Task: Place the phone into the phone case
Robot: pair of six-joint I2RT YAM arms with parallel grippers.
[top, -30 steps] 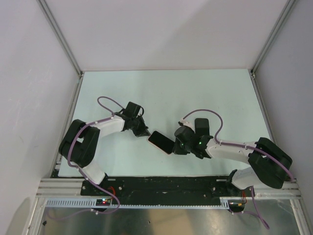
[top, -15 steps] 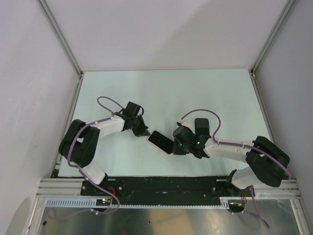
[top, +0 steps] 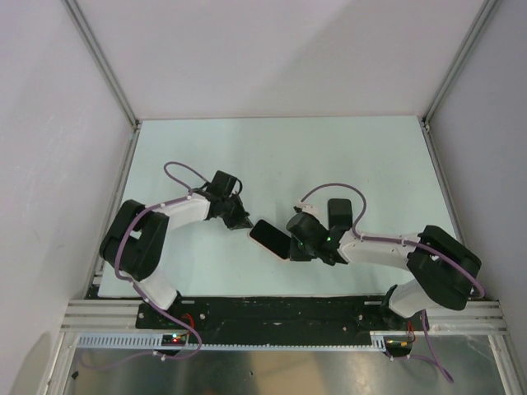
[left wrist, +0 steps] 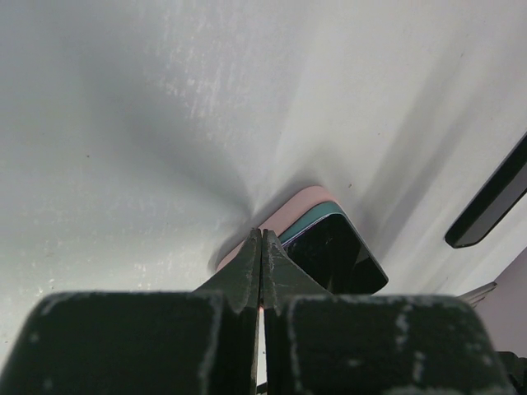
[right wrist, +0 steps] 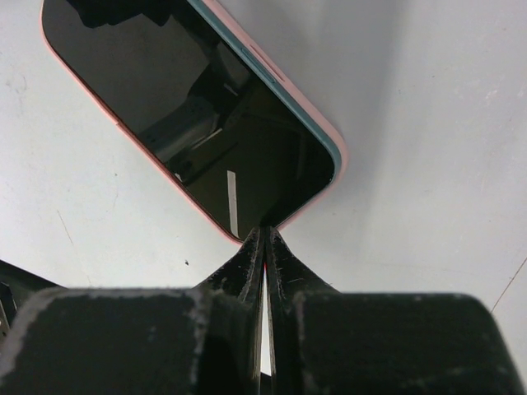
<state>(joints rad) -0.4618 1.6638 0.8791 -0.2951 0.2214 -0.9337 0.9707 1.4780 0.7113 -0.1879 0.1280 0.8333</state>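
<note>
1. Top external view: I see the phone (top: 270, 239) lying flat on the table (top: 329, 156), dark screen up, between the two arms; it sits in the pink phone case (top: 257, 242), whose rim shows along the phone's near edge.
2. At the phone's far-left corner is the left gripper (top: 244, 222); at the opposite, near-right corner is the right gripper (top: 294, 249); both reach in low, one at each end of the phone.
3. On the left wrist camera, I read the left gripper's fingers as pressed together with nothing between them; their joined tip meets the corner of the case, just beside the phone's rounded corner; there the pink rim wraps outside a teal edge of the phone.
4. On the right wrist camera, the right gripper's fingers are also closed, only a hairline slit between them and nothing held; the tip sits at the phone's nearest corner, touching or almost touching the pink rim; I cannot tell which.
5. In that view the phone's teal side shows inside the pink rim along one long edge, while along the other long edge the rim hugs the glass; I cannot tell whether the phone is fully seated.
</note>
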